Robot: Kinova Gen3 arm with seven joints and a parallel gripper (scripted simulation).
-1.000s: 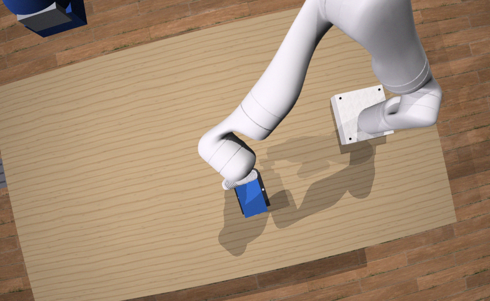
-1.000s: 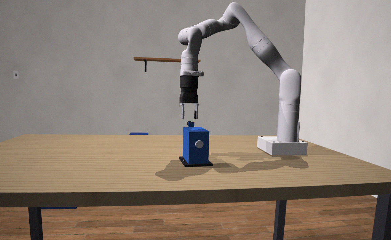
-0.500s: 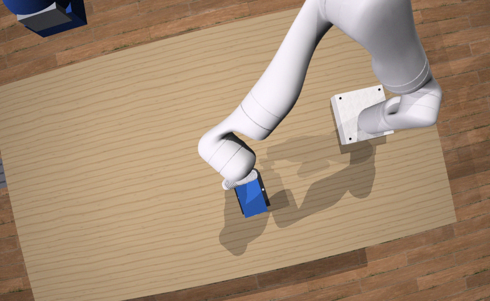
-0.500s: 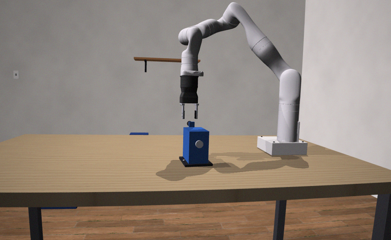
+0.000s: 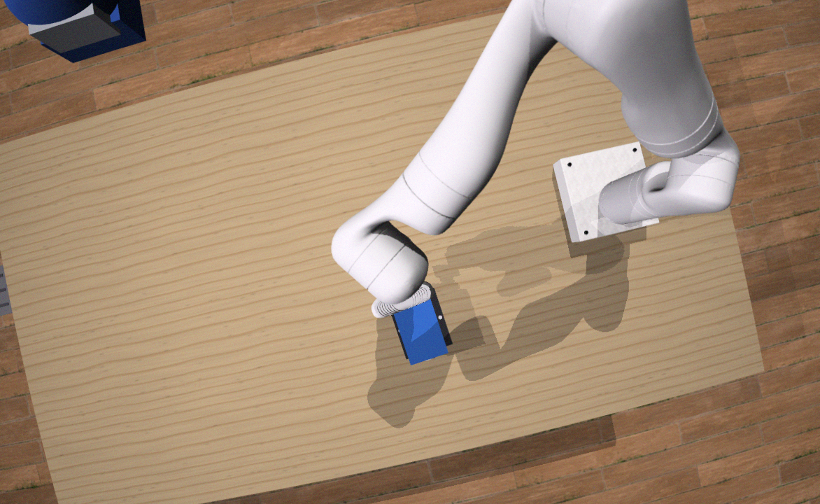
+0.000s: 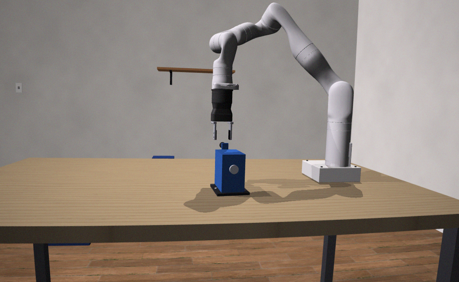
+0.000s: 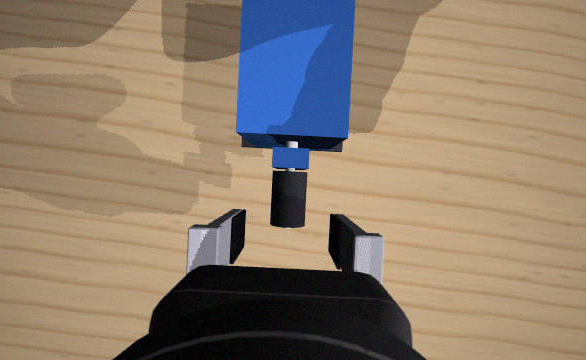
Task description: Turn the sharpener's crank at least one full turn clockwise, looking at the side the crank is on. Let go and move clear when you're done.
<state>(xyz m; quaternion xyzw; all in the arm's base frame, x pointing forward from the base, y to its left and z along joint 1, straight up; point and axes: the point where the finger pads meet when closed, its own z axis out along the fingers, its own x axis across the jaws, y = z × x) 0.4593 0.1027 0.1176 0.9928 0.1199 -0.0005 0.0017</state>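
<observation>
We hang our gripper [image 6: 222, 134] straight above the blue sharpener [image 6: 229, 171], which stands on its black foot plate near the middle of the desk [image 6: 84, 196], somewhat toward the near edge in the exterior view. Our jaws stand wide and hold nothing. The relation that matters is the crank's black handle [image 7: 288, 199]: in the wrist view it lies just ahead of the jaws, centred in the gap between them, its long axis running away from the sharpener's crank side and parallel to the finger faces. From the exterior view the handle [image 6: 221, 144] lies just below the fingertips [image 6: 214, 134], not touching. We judge a short straight descent would bracket it.
</observation>
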